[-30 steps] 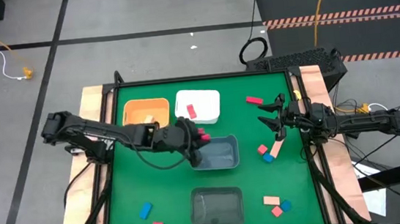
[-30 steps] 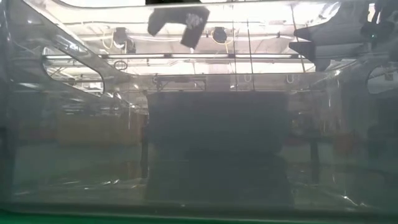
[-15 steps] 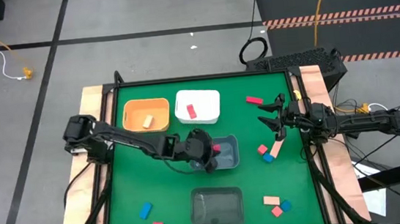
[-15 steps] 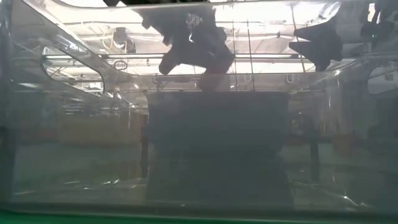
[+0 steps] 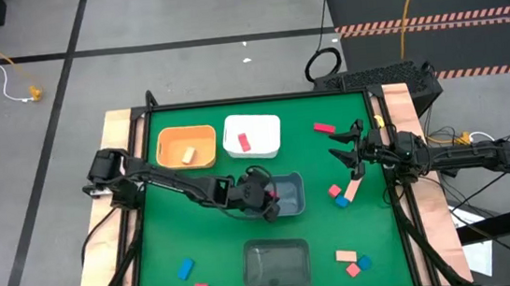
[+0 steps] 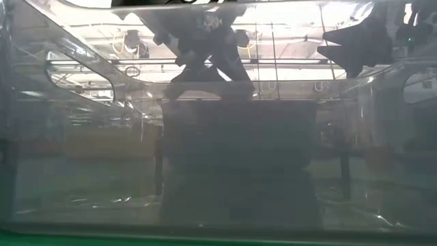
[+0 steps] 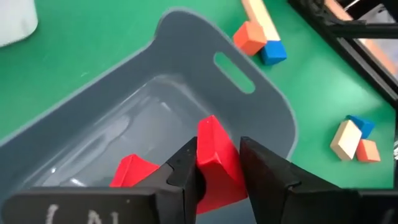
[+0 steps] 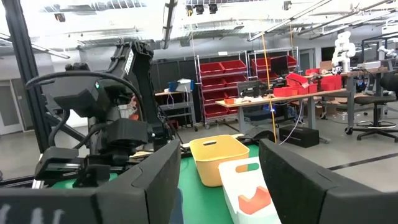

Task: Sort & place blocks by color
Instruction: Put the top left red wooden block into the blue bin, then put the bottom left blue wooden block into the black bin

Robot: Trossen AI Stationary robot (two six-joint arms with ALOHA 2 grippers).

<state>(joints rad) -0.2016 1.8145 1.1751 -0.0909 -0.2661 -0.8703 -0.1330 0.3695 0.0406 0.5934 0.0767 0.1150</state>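
Left wrist view | fingers [image 7: 221, 171] clamp red block [image 7: 214, 163] | above grey bin [image 7: 249, 99]

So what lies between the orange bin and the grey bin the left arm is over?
High view: bare green mat between orange bin and grey bin, crossed overhead by the left arm.

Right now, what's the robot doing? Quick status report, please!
Left gripper shut on red block, over grey bin. Another red block already inside. Right gripper open, waiting at table's right. Nothing in the way.
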